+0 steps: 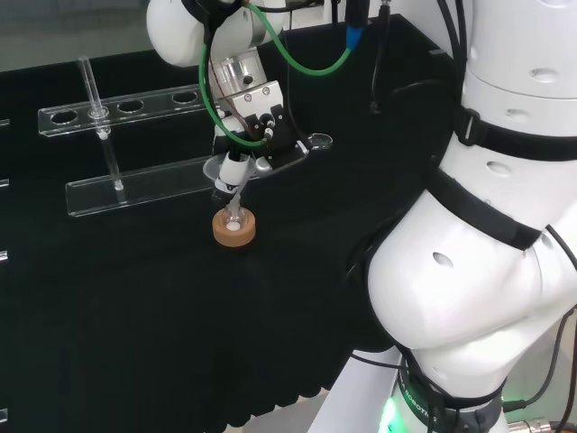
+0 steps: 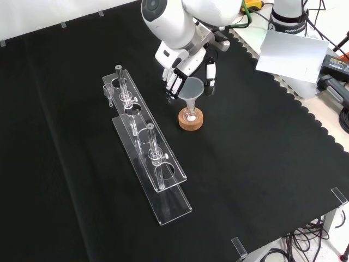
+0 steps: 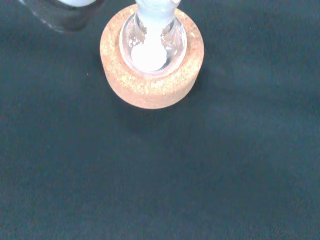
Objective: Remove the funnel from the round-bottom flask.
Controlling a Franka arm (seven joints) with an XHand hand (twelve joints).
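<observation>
Cork forms the ring stand (image 2: pixel 190 120) at mid-bench, and the clear round-bottom flask (image 2: pixel 191 114) sits in it on the black cloth (image 2: pixel 256 164); in the wrist view the same cork ring (image 3: pixel 152 85) surrounds the flask's glass bulb (image 3: pixel 152 42), which shows a white patch at its centre. Funnel (image 2: pixel 191 90), translucent and cone-shaped, stands with its stem down in the flask neck, its wide mouth uppermost. Hand (image 2: pixel 188 68), black and white, comes in from the top of the front view and sits around the funnel's cone, with white fingers (image 2: pixel 172 82) on the left of the rim and a white digit (image 2: pixel 210 79) with black joints on the right; the digits bracket the cone, but whether they press on it cannot be told. In the head view the hand (image 1: pixel 257 135) hangs over the funnel (image 1: pixel 225 180) and cork ring (image 1: pixel 234 227), with the arm's white links (image 1: pixel 487 253) at the right. To the left in the front view, well apart from the flask, stands a clear two-tier rack (image 2: pixel 147 153) carrying upright glass tubes (image 2: pixel 152 143). No writing on the flask, funnel or stand can be read.
</observation>
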